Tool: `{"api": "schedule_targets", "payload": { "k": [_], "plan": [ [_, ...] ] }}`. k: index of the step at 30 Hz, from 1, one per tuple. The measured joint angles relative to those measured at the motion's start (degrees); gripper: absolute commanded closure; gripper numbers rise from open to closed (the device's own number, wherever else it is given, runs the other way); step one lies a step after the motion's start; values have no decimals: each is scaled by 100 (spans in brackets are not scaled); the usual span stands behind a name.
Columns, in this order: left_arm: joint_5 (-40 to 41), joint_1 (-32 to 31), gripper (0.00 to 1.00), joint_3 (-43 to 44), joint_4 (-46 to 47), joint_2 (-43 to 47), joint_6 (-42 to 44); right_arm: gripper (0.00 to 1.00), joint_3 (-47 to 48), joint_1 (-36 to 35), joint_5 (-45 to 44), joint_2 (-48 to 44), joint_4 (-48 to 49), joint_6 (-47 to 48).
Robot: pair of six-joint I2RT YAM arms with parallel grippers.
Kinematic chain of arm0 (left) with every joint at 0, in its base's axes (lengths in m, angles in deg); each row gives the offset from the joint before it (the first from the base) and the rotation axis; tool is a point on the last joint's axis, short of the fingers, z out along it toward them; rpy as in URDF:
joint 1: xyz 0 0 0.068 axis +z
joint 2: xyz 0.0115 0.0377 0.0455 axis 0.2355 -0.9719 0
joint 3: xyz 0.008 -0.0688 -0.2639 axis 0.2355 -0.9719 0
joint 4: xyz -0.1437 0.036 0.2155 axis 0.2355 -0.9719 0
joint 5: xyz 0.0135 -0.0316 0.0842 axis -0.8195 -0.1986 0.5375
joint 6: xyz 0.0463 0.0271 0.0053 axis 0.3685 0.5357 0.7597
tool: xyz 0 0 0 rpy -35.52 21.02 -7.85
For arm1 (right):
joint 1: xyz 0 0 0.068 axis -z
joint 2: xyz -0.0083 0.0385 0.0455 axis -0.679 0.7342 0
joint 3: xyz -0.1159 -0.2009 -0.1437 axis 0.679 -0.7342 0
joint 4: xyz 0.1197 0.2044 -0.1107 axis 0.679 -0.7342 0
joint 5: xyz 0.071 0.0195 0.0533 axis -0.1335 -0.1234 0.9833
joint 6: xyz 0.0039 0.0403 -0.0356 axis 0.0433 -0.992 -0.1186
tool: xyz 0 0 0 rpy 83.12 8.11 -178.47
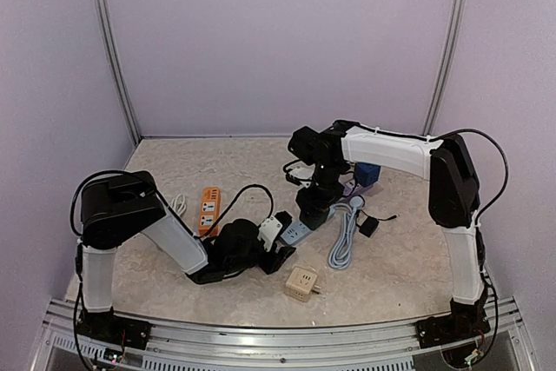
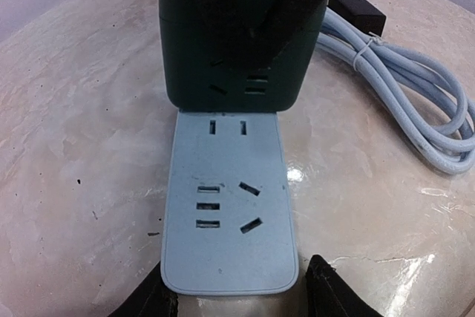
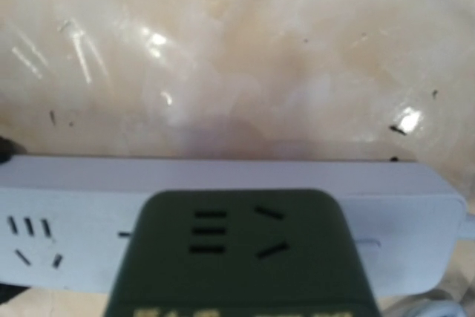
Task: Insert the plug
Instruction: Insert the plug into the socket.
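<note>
A light blue power strip (image 2: 226, 206) lies flat on the table, also in the top view (image 1: 297, 232). A dark green cube plug (image 2: 234, 42) stands on its far end, its base against the strip's face. My right gripper (image 1: 314, 206) reaches down from above and is shut on this plug, with black fingers (image 2: 208, 5) crossing it. The right wrist view shows the plug's socketed top (image 3: 237, 257) over the strip (image 3: 74, 198); its own fingers are hidden there. My left gripper (image 2: 241, 298) straddles the strip's near end, open, with a gap at the right finger (image 2: 334, 291).
The strip's coiled pale cable (image 2: 401, 102) lies to the right, with a small black plug (image 2: 356, 11) behind it. An orange power strip (image 1: 208, 208) and a white cord (image 1: 178, 204) lie at the left. A beige cube adapter (image 1: 302, 282) sits near the front. A blue box (image 1: 368, 174) is behind the right arm.
</note>
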State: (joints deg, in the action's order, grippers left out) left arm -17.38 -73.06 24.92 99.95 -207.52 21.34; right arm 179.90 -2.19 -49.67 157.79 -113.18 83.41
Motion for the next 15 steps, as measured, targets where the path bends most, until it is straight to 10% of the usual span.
{"api": "schedule_targets", "payload": {
  "k": [9,15],
  "plan": [
    [-188,7,47,44,203,-120,140,100,-9,-35,17,22,-55,103],
    [-179,44,72,162,352,-273,157,100,120,-39,15,92,-157,101]
  ]
}}
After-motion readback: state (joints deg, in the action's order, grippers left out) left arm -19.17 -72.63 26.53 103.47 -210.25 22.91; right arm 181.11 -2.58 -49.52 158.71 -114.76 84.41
